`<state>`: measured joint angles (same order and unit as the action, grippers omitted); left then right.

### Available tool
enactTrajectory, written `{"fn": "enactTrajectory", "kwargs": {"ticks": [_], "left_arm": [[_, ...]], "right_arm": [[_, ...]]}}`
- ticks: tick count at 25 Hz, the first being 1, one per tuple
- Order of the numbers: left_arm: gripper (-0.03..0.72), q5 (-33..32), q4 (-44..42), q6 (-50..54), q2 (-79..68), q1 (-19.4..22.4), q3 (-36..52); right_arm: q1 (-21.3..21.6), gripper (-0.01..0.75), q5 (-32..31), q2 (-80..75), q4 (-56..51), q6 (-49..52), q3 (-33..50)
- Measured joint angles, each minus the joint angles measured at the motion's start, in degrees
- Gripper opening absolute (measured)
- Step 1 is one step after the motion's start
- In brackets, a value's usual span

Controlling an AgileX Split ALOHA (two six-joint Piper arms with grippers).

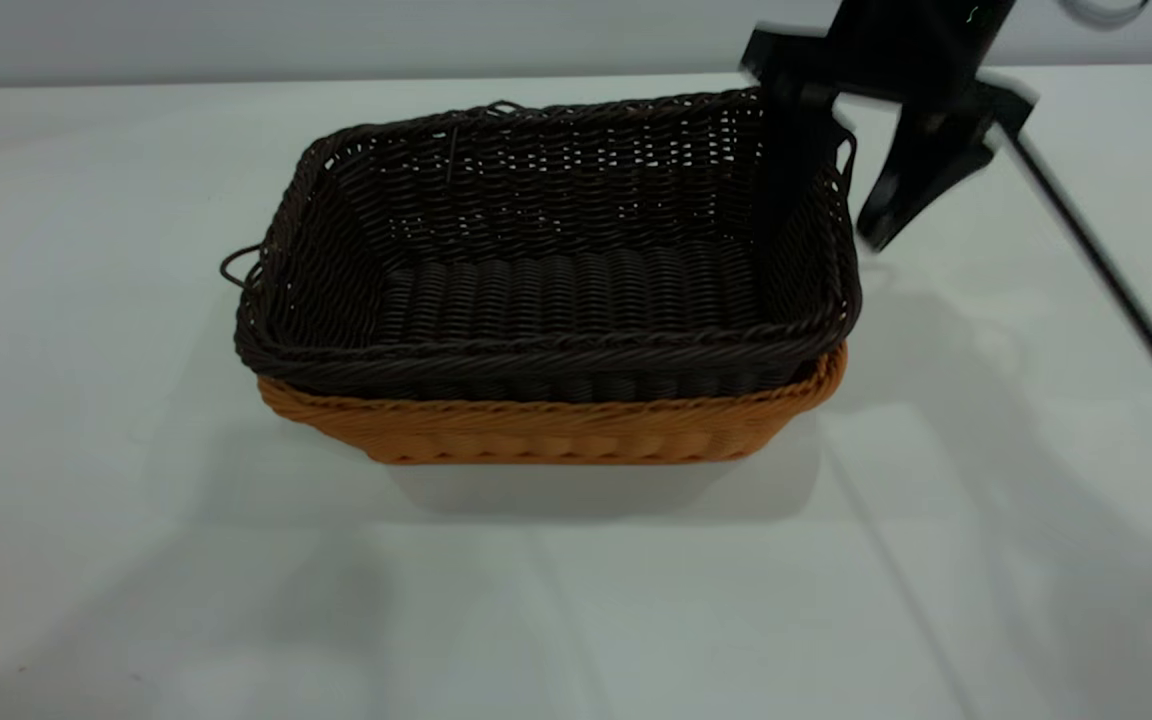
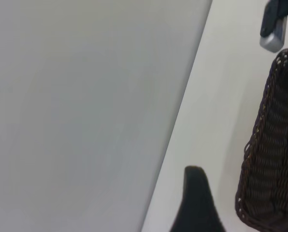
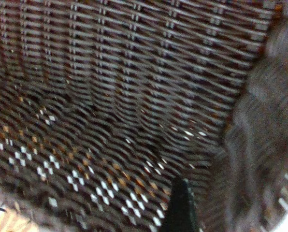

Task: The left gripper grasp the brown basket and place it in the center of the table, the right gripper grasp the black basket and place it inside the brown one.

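Already the black basket sits nested inside the brown basket, a little left of the middle of the exterior frame, on the white surface. Only a band of the brown one shows under the dark rim along the front.

The right claw is in the upper right of the frame, at the right end wall of the black basket. Its two fingers stand apart: one reaches down inside the wall, the other hangs outside it. I judge that it has let go of the wall or is about to.

The left claw shows only one dark finger in its own wrist view, beside the black basket, so I cannot tell its state.

The risk I see: if the right claw lifts while the inner finger catches the weave or the small loop handle, it may pull the black basket up or tilt it out of the brown one.
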<state>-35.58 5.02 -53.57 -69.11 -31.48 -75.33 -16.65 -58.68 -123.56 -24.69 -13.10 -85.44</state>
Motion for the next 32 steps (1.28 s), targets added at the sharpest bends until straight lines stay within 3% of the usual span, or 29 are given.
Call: {"fn": "enactTrajectory", "kwargs": {"ticks": [5, 9, 17, 19, 26, 32], "left_arm": [[0.463, -0.7, -0.1, 6.3, 4.5, 0.0, 0.0], [0.463, -4.9, -3.0, 13.2, 11.1, 0.0, 0.0], [0.463, -26.3, -13.5, 36.9, 22.2, 0.0, -0.1], [0.463, -31.3, -15.8, 42.0, 23.1, 0.0, -0.1], [0.463, -31.3, -15.6, 51.8, 23.9, 0.0, 2.3], [0.463, -31.3, -11.5, 53.6, 25.8, 0.0, 13.3]], "right_arm": [[0.0, 0.531, -7.0, 8.1, 6.3, 3.3, -4.3], [0.0, 0.531, -10.5, 17.6, 8.4, 4.0, -7.0], [0.0, 0.531, -12.3, 42.4, 10.5, 11.1, -6.0], [0.0, 0.531, -12.6, 49.8, 10.8, 11.3, -3.1], [0.0, 0.531, -13.5, 73.3, 15.5, 11.5, 16.1], [0.0, 0.531, -10.5, 91.0, 20.1, 10.8, 35.9]]}}
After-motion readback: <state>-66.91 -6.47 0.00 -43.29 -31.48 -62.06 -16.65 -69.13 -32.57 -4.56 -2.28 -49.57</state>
